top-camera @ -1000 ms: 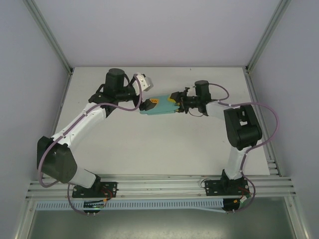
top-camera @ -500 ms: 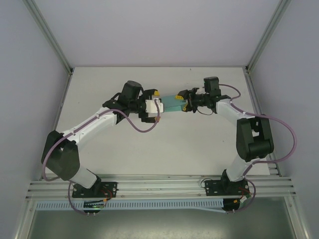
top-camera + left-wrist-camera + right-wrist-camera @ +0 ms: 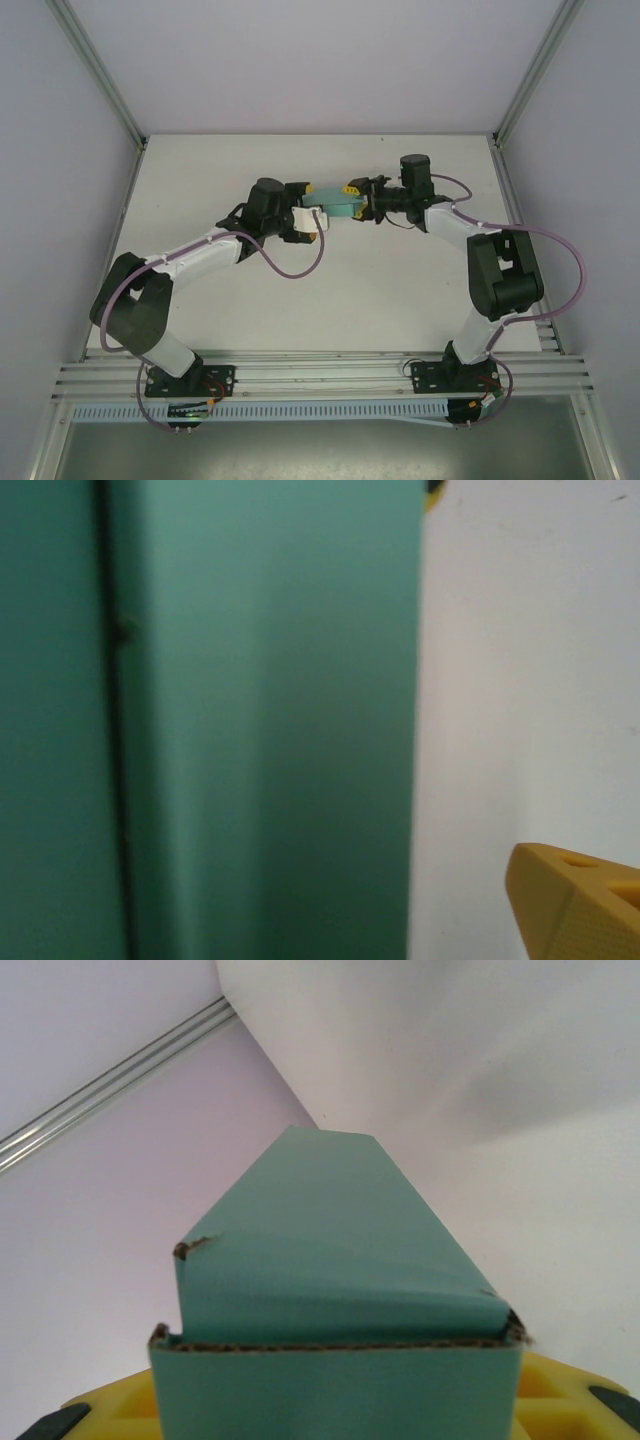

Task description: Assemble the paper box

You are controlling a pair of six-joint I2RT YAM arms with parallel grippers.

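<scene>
Paper box (image 3: 335, 207) sat clamped by one end in the right gripper (image 3: 353, 202), its far end between the left gripper's (image 3: 310, 207) wide jaws, one yellow finger (image 3: 575, 905) clear of the card's edge; bare table (image 3: 350, 290) lay open around both

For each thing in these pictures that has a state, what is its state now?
box: folded up into a box shape, not flat; one end sits between the jaws of the right gripper.
right gripper: shut on the box.
left gripper: open, at the other end of the box; the finger in its wrist view is clear of the box.
</scene>
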